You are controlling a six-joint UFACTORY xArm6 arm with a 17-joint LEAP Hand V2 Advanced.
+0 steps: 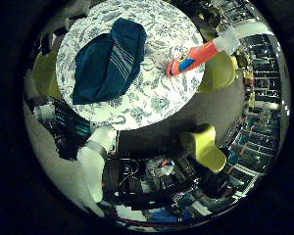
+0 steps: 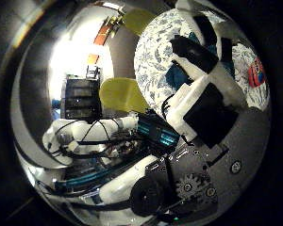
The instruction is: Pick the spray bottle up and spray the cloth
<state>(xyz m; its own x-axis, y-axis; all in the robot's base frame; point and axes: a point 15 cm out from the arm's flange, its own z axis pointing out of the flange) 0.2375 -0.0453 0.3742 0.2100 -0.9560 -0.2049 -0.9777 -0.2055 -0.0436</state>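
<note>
Bottle first: the spray bottle (image 1: 202, 53) stands upright near the edge of the round table (image 1: 157, 105), which has a cloth with a leafy pattern. It is orange-red with a pale, see-through top end that points up above the table. It looks like light, hard plastic, smooth and maybe a bit slippery. It could tip over if it gets bumped. I think the best place to grab it is around the orange middle, so that a finger can reach the squirt part later.

The cloth (image 1: 109, 59) is dark blue with thin pale stripes. It is soft and floppy, and it lies on the table, near the bottle but not touching it.

The hand (image 2: 205, 89) is up above the table. Its fingers reach out fairly straight and hold nothing.

Yellow-green chairs (image 1: 206, 147) stand around the table. Nothing sits between the hand and the bottle.
</note>
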